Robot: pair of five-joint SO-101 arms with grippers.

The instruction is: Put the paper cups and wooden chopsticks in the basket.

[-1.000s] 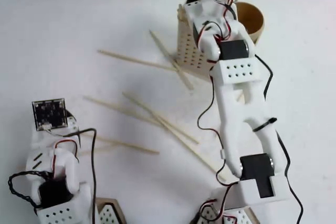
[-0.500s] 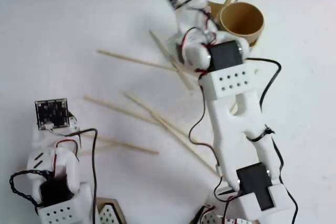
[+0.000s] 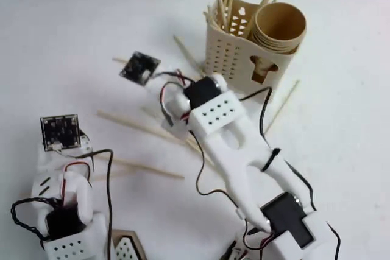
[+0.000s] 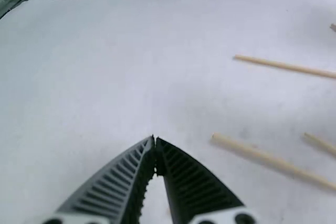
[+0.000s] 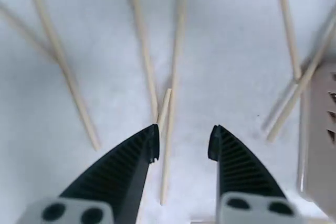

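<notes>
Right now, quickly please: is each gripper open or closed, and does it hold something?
Left gripper: closed, holding nothing.
Right gripper: open, holding nothing, above loose wooden chopsticks.

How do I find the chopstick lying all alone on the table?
Look for the basket at the far side of the white table, holding paper cups. On the cups' side, a chopstick lies slanted on the table. It lies alone; the other loose chopsticks are scattered beyond the right arm, on the opposite side.
</notes>
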